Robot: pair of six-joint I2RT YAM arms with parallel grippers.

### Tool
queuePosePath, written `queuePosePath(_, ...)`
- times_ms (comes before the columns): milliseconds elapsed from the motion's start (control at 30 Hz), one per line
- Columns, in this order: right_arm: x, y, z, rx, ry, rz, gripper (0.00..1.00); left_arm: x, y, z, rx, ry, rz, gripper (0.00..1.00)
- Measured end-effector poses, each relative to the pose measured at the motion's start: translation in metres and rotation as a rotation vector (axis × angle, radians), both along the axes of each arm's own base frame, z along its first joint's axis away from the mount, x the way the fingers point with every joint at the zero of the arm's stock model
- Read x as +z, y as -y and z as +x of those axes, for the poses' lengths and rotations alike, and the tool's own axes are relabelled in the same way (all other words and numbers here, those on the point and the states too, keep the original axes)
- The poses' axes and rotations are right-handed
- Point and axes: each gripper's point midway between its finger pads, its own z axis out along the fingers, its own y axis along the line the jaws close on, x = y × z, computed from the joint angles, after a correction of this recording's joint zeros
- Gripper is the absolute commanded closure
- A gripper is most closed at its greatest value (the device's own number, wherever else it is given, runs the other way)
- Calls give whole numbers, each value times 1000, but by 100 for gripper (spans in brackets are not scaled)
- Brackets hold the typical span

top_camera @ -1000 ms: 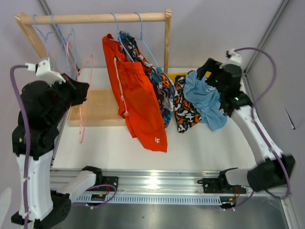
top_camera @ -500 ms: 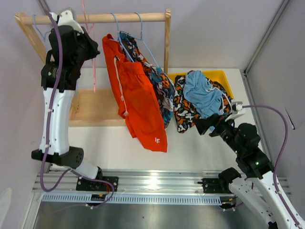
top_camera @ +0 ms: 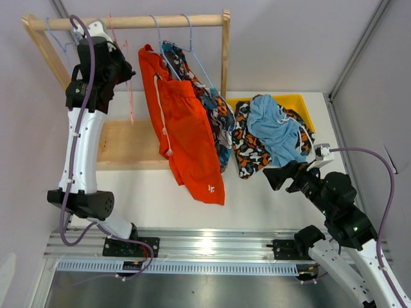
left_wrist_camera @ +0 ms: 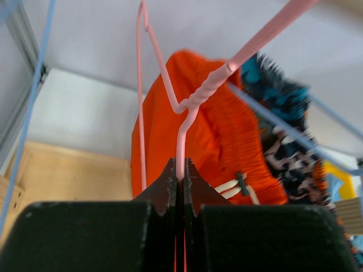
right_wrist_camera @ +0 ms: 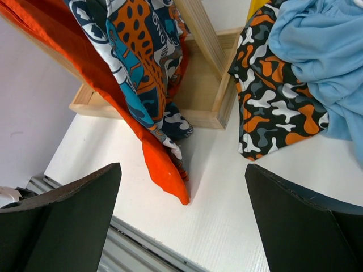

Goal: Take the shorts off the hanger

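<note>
My left gripper (top_camera: 119,68) is raised by the wooden rail (top_camera: 128,24) and shut on an empty pink hanger (top_camera: 129,96); the left wrist view shows its wire (left_wrist_camera: 187,113) pinched between the jaws (left_wrist_camera: 180,170). The red-orange shorts (top_camera: 186,135) with drawstring hang on a blue hanger, and the blue-orange-white patterned shorts (top_camera: 217,122) hang just behind them. The camouflage shorts (top_camera: 247,146) and light blue shorts (top_camera: 276,128) lie heaped at the yellow bin (top_camera: 303,102). My right gripper (top_camera: 280,174) is open and empty, well above the table in front of that heap. The dark navy shorts are out of view.
The rack's wooden base (top_camera: 128,144) lies on the table under the rail, and its right post (top_camera: 225,58) stands beside the bin. Empty blue hangers (top_camera: 56,37) hang at the rail's left end. The metal front rail (top_camera: 205,247) runs along the near edge.
My left arm swung level from the near left to the rail, carrying the pink hanger. My right arm drew back from the bin towards the near right, jaws open.
</note>
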Motion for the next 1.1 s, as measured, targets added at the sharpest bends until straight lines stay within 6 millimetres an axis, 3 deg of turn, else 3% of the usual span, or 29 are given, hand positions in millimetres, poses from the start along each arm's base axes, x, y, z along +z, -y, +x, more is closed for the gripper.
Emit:
queuePosePath(67, -2, 0, -1, 1, -6, -2, 1, -17, 0, -1, -1, -33, -4, 96)
queuePosePath(133, -2, 0, -1, 0, -9, -1, 1, -19, 0, -1, -2, -23, -7, 89)
queuePosePath(167, -2, 0, -1, 0, -10, -1, 1, -18, 0, -3, -2, -18, -8, 79)
queuePosePath(233, -3, 1, -2, 1, -12, -1, 1, -16, -2, -11, -3, -15, -12, 71)
queuePosePath(300, -3, 1, -2, 1, -12, -1, 1, -11, -3, -19, -4, -7, -13, 57)
queuePosePath(333, -3, 1, -3, 1, -13, -2, 1, -7, -4, -22, -6, 0, -15, 42)
queuePosePath(367, -3, 1, -3, 1, -13, -2, 1, -4, -4, -26, -8, 6, -11, 35)
queuePosePath(467, -4, 1, -4, 3, -18, -4, 1, 7, -4, -38, -16, 26, -18, 22)
queuePosePath(667, 7, 6, -10, -3, -14, -10, 1, 46, 11, -75, -109, 119, -73, 14)
queuePosePath(833, 21, 12, -13, -21, 13, -8, 1, 80, 37, -108, -237, 214, -130, 12)
queuePosePath(967, 18, 16, -17, -31, 6, -13, 0, 92, 69, -121, -348, 237, -144, 12)
queuePosePath(1100, 16, 18, -19, -33, -1, -17, 1, 89, 94, -115, -413, 214, -148, 12)
